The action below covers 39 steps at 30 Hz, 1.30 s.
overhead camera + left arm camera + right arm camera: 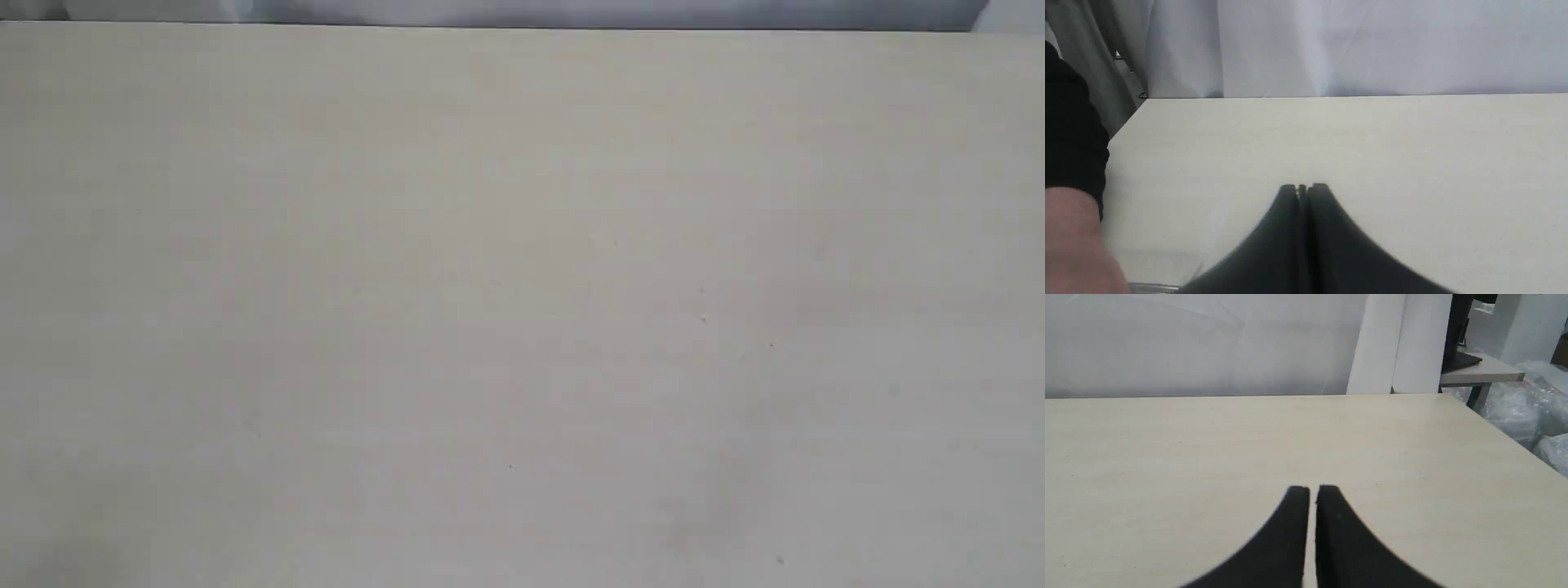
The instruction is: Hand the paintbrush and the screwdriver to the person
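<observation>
Closest thing is the left gripper (1302, 188): black fingers pressed together tip to tip, and i can't make out anything pinched in there. The right gripper (1312, 489) is much the same, jaws drawn in with just a thin slit between them.

Both sit over the table (522, 327), a pale cream wood-look top with a few tiny dark specks. The exterior view is basically all tabletop, with a band of grey-white sheet (522, 12) along the far edge. Past the table corner on the right arm's side there's a white column or roll (1396, 343), a black stand (1457, 335) on a small side table (1482, 371), and some plastic-wrapped bundles (1527, 404).

Hard bits: the person (1069, 241) only shows in the left wrist view, as a blurry patch of bare skin below a black sleeve (1069, 134). It's cut off by the frame, so i can't tell palm up or down. Right beside that skin, at the frame edge, there's a silvery strip with faint pale wisps next to it. It looks like the ferrule and bristles of the paintbrush (1154, 288), but so little shows that i wouldn't swear to it. If that's it, the long axis runs crosswise to the gripper fingers, with the bristle end toward the gripper and the handle out of frame
</observation>
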Each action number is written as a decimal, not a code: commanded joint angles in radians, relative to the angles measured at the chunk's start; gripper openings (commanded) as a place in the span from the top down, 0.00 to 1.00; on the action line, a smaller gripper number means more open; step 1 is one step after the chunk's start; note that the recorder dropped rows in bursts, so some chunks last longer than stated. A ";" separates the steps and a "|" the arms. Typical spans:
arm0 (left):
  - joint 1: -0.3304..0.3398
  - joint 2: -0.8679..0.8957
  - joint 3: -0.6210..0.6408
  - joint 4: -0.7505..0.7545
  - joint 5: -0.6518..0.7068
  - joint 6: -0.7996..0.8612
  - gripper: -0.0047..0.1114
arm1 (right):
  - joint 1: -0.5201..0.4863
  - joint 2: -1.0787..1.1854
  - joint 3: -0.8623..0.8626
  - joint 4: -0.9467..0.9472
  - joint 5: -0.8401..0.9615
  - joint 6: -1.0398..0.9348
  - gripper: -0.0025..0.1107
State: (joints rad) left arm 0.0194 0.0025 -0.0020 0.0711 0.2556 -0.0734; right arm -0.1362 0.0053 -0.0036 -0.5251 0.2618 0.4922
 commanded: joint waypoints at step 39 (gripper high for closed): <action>-0.008 -0.002 0.002 -0.004 -0.005 -0.002 0.96 | 0.000 -0.005 0.004 0.506 0.061 -0.492 0.94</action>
State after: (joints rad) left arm 0.0194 0.0025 -0.0020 0.0711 0.2556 -0.0734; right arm -0.1362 0.0053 -0.0036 -0.0082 0.3223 -0.0073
